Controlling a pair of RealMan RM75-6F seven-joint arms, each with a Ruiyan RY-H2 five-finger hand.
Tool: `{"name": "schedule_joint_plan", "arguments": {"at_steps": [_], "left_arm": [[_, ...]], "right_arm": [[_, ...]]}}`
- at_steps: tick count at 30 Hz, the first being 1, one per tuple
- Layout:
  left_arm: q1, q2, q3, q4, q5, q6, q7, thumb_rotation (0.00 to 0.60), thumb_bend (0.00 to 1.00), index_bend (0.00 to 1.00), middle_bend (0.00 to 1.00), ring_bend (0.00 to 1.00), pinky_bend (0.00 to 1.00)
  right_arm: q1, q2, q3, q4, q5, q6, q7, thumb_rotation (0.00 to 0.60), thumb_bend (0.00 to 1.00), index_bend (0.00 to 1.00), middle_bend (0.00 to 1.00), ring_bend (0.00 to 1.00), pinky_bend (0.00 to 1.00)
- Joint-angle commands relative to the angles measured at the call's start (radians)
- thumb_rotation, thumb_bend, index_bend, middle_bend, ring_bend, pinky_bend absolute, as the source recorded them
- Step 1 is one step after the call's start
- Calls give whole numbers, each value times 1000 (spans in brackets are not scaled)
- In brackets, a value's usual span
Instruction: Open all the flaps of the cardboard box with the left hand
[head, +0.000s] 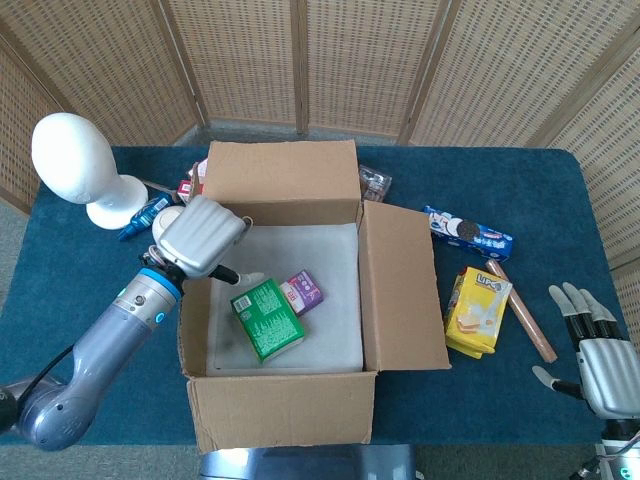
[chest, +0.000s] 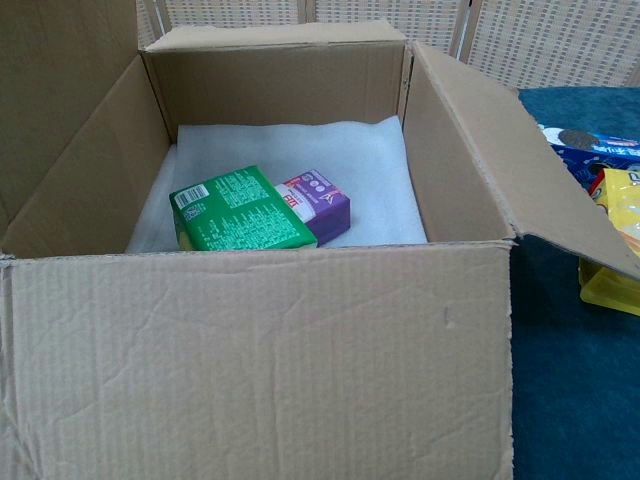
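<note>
In the head view, the cardboard box (head: 290, 300) is sitting at the centre of the blue table (head: 480, 190); the left hand (head: 200, 237) is pressing against the box's left flap (head: 192, 300), though its grasp cannot be determined, and the right hand (head: 600, 355) is resting with fingers spread, holding nothing. In the chest view, the box is filling the frame, containing a green carton (chest: 240, 212) touching a purple carton (chest: 318, 202) on white foam (chest: 300, 150).
</note>
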Motion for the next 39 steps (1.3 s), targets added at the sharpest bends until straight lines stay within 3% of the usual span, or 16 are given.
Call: {"name": "schedule_joint_plan", "arguments": {"at_steps": [1, 20, 29, 31, 34, 36, 39], "left_arm": [[28, 27, 15, -4, 23, -10, -21, 197, 0, 527, 778, 742, 678], [291, 160, 82, 63, 307, -29, -243, 198, 0, 518, 769, 708, 676], [421, 81, 131, 152, 455, -11, -317, 191, 0, 513, 756, 660, 672], [451, 51, 138, 181, 492, -4, -352, 192, 0, 490, 697, 616, 662], [494, 6, 147, 231, 534, -1, -417, 194, 0, 394, 438, 418, 560], [519, -17, 144, 264, 563, 3, -468, 193, 0, 303, 218, 227, 392], [552, -34, 136, 297, 604, 20, -545, 191, 0, 188, 25, 46, 219]], "right_arm": [[-1, 0, -2, -1, -3, 1, 0, 600, 0, 0, 0, 35, 145], [-6, 2, -10, -7, -21, 8, -4, 600, 0, 0, 0, 36, 144], [-7, 3, -15, -11, -31, 8, -9, 600, 0, 0, 0, 36, 144], [-7, 3, -15, -11, -33, 10, -9, 600, 0, 0, 0, 36, 144], [-9, 3, -14, -10, -32, 13, -6, 600, 0, 0, 0, 34, 144], [-10, 3, -14, -8, -32, 16, -2, 600, 0, 0, 0, 18, 144], [-11, 3, -12, -7, -33, 20, 1, 600, 0, 0, 0, 0, 144]]}}
